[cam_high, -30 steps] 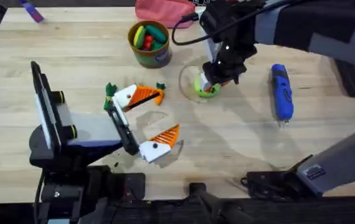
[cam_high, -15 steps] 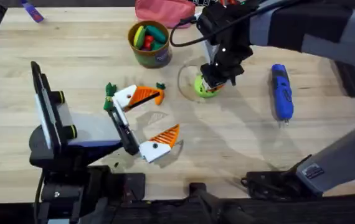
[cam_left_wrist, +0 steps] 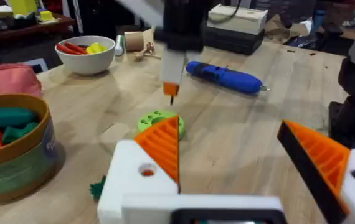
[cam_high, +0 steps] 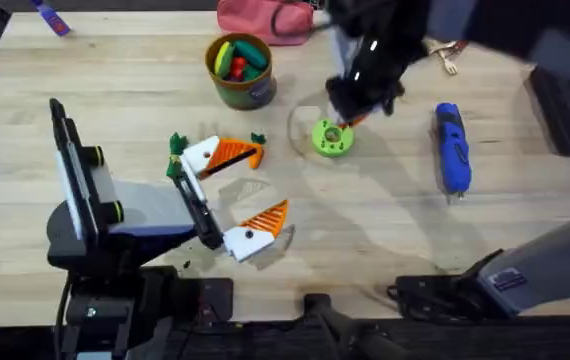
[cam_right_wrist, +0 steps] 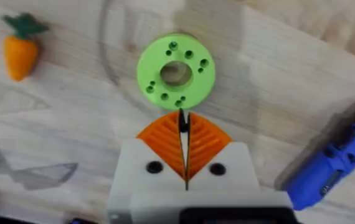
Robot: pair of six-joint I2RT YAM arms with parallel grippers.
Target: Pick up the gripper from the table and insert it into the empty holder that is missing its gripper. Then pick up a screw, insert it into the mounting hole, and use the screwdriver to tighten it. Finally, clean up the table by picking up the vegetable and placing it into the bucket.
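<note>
Bare table lies between the green disc point(cam_high: 332, 138) and the screwdriver point(cam_high: 451, 149); the bucket point(cam_high: 239, 70) stands apart.

Bright, even light; raised arm perhaps motion-blurred.

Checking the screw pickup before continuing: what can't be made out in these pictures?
Right wrist: the dark piece pinched in the right gripper is too small to confirm as a screw.
Overhead: that gripper is a dark blur, fingertips lost.
Right wrist: the screwdriver is cut by the edge, tip unseen.
Overhead: the carrot is partly behind the left gripper's orange pad.
</note>
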